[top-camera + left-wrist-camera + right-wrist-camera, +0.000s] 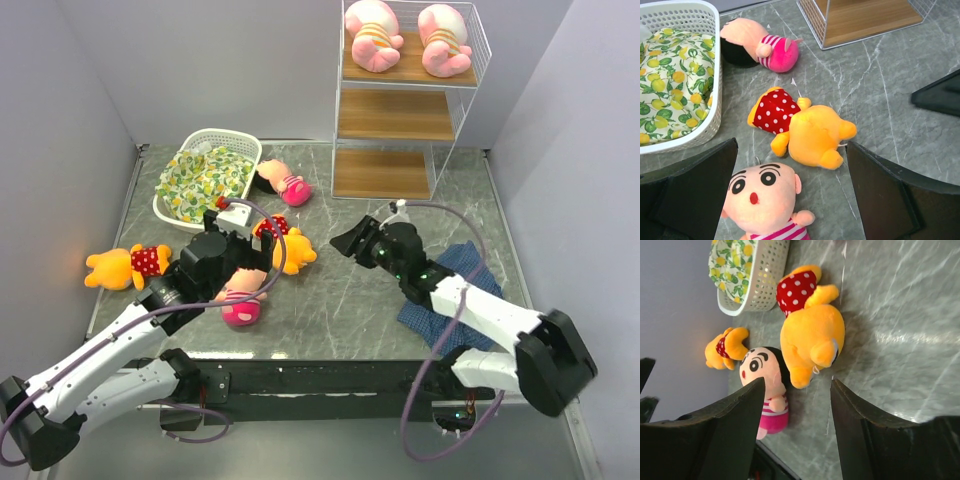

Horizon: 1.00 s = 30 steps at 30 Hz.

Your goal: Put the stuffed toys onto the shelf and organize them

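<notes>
Two piglets (373, 35) are lying on the top board of the shelf (395, 115); four toys are lying on the tabletop (370, 300). We're seeing the left gripper (790, 150) hovering with fingers spread wide, holding nothing. The near doll (762, 192) is lying face up, head right between those fingers in the left wrist view, body running back toward the wrist, so its long axis is crossing the jaw line. The middle bear (812, 137) is lying just beyond the doll, slanted, shirt end toward the basket (235, 140). The right gripper (797, 384) is also spread and empty, pointing at that bear from the shelf side, apart from it. We're judging the left arm nearer to both, but the middle bear the likelier pick, by the right gripper. The far bear (125, 265) and far doll (285, 185) are lying farther off.
</notes>
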Motion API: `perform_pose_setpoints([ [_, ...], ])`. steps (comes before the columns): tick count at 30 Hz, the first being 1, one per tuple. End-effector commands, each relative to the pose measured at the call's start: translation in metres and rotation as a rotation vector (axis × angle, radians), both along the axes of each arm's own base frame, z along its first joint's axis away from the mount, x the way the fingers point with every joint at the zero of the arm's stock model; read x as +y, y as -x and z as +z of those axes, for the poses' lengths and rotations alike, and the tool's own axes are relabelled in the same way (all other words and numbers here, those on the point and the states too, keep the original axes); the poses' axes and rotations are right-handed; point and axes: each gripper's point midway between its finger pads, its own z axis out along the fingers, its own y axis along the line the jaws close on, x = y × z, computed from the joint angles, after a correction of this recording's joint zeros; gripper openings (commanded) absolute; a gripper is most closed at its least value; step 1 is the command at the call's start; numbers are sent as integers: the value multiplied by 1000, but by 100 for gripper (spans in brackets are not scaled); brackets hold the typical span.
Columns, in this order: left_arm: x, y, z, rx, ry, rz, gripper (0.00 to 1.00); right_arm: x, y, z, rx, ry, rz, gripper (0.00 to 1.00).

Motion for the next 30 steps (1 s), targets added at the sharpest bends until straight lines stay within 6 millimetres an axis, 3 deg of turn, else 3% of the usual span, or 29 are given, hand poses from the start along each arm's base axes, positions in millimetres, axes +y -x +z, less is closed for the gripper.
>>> perform_pose_setpoints([
  [1, -1, 0, 23, -58, 44, -9, 96, 30, -11, -2, 68, -204, -37, 63],
  [7, -2, 0, 22, -55, 36, -14, 96, 58, -18, -36, 143, -193, -6, 64],
  [9, -2, 0, 21, -54, 37, -17, 96, 68, -21, -35, 139, -199, 19, 64],
  [13, -2, 1, 22, -57, 37, -21, 96, 85, -21, -56, 182, -199, 49, 63],
  [22, -2, 2, 23, -59, 39, -22, 96, 94, -33, -71, 149, -135, 51, 57],
  [23, -2, 2, 22, -57, 37, -22, 96, 93, -35, -71, 139, -131, 48, 53],
  [26, -3, 1, 21, -52, 32, -27, 97, 91, -34, -71, 118, -109, 54, 27],
  [27, -4, 1, 20, -51, 31, -32, 97, 89, -33, -67, 105, -109, 58, 14],
  [29, -7, 1, 18, -46, 27, -43, 98, 85, -27, -65, 101, -97, 68, 5],
  [30, -7, 1, 18, -46, 26, -47, 98, 83, -24, -54, 79, -103, 72, 0],
])
